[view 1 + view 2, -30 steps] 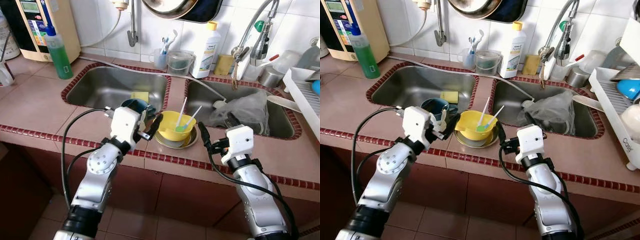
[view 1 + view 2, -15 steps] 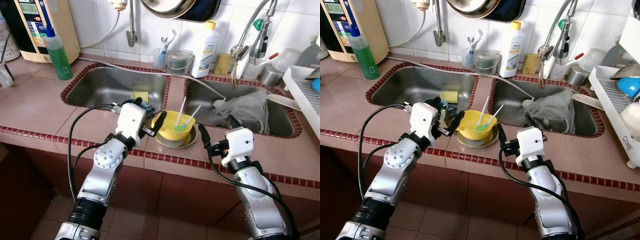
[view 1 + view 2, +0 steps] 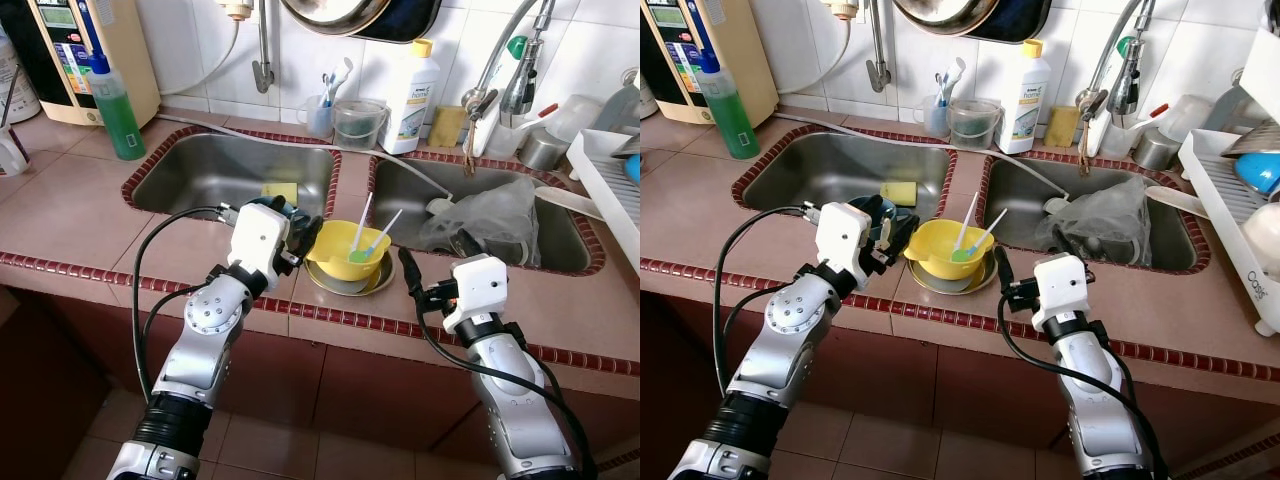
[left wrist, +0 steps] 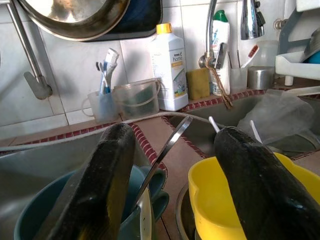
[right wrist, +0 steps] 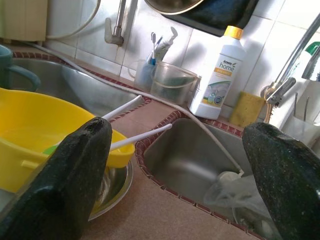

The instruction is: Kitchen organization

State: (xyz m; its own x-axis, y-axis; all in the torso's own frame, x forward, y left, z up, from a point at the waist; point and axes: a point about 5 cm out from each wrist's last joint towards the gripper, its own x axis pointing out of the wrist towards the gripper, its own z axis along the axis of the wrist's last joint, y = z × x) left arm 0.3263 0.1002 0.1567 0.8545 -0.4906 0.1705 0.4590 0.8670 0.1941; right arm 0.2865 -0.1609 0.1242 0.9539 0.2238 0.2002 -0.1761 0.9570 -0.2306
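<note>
A yellow bowl (image 3: 345, 250) holding a green spoon and white utensils (image 3: 375, 240) sits on a metal plate (image 3: 350, 282) on the tiled counter between the two sinks. Just left of it stands a teal mug (image 3: 268, 209) with a metal spoon handle (image 4: 165, 150) sticking out. My left gripper (image 3: 303, 232) is open at the mug's rim, one finger (image 4: 95, 190) over the mug and the other (image 4: 260, 185) beside the bowl, the handle between them. My right gripper (image 3: 435, 255) is open wide just right of the bowl, touching nothing.
A yellow sponge (image 3: 280, 190) lies in the left sink (image 3: 200, 170). A crumpled plastic bag (image 3: 480, 225) is in the right sink. Along the back stand a green soap bottle (image 3: 120, 110), a clear tub (image 3: 360, 125) and a white detergent bottle (image 3: 412, 100). A dish rack (image 3: 610, 190) is at far right.
My left gripper has shifted only slightly at the mug's rim beside the yellow bowl. The right arm has barely moved.
</note>
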